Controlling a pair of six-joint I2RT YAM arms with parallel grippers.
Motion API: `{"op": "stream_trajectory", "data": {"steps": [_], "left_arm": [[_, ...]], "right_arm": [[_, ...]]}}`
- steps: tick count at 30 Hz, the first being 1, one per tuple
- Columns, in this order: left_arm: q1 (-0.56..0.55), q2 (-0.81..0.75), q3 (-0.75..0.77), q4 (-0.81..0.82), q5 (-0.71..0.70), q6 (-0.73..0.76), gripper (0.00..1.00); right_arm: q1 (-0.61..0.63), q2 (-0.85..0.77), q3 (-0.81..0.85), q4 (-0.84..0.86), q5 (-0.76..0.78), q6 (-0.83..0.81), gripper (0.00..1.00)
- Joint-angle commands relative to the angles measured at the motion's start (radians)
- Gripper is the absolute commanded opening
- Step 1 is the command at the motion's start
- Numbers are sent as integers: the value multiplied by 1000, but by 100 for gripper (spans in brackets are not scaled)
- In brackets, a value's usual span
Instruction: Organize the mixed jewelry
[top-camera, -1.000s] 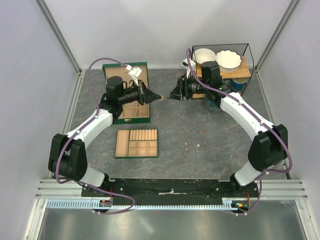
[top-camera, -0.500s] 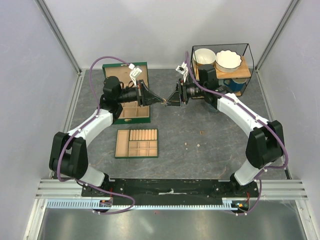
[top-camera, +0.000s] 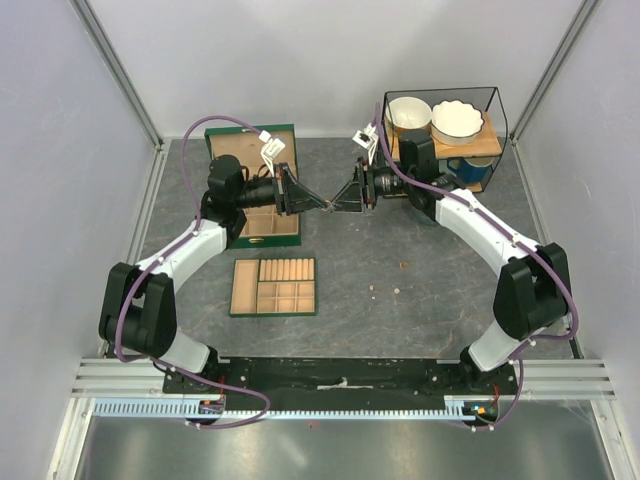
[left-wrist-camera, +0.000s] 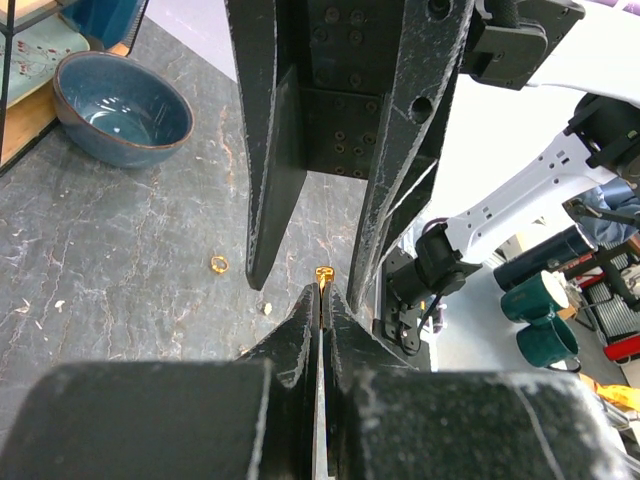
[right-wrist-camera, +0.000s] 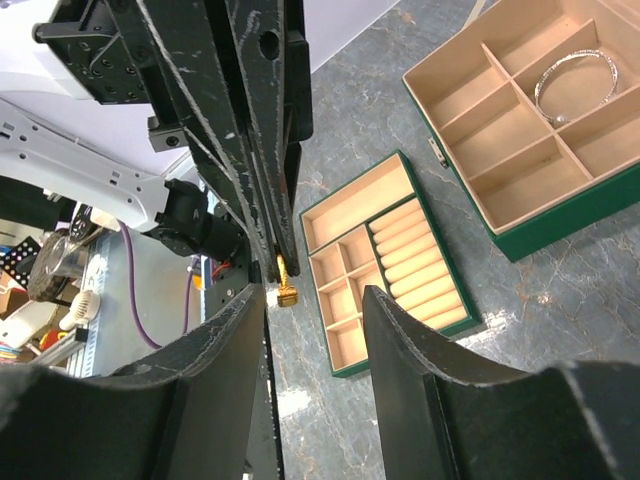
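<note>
My left gripper (top-camera: 325, 205) is shut on a small gold stud (left-wrist-camera: 323, 276) and holds it in the air above the table. My right gripper (top-camera: 340, 202) is open, facing it tip to tip. In the right wrist view the stud (right-wrist-camera: 286, 291) hangs just inside my right gripper (right-wrist-camera: 315, 295), close to its left finger (right-wrist-camera: 225, 370) and not touching. A gold ring (left-wrist-camera: 218, 264) and a pale stud (left-wrist-camera: 267, 308) lie on the table. A silvery bangle (right-wrist-camera: 574, 84) lies in a compartment of the green box (right-wrist-camera: 560, 215).
A green tray with tan compartments (top-camera: 274, 286) lies on the table near the left arm. The open green box (top-camera: 262, 230) stands behind it. A wire rack with white bowls (top-camera: 445, 120) is at the back right. A blue bowl (left-wrist-camera: 125, 108) sits by the rack. Small pieces (top-camera: 404, 265) lie right of the middle.
Both grippers have moved toward each other over the middle of the table. Their tips were apart and now meet, with the right gripper's fingers around the left gripper's tip.
</note>
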Motion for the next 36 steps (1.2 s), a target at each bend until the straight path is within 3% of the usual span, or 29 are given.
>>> {"op": "stream_trajectory", "data": {"steps": [1,12,36], "left_arm": [[-2,4,-5,38,4,-18,2],[0,0,-11,38,4,-18,2],[-5,10,-5,43,6,-24,1]], "right_arm": [[0,-48,7,55,-12,-4,51],[-9,-50,10,55,8,-5,42],[-11,-28,8,100,-12,53,35]]}}
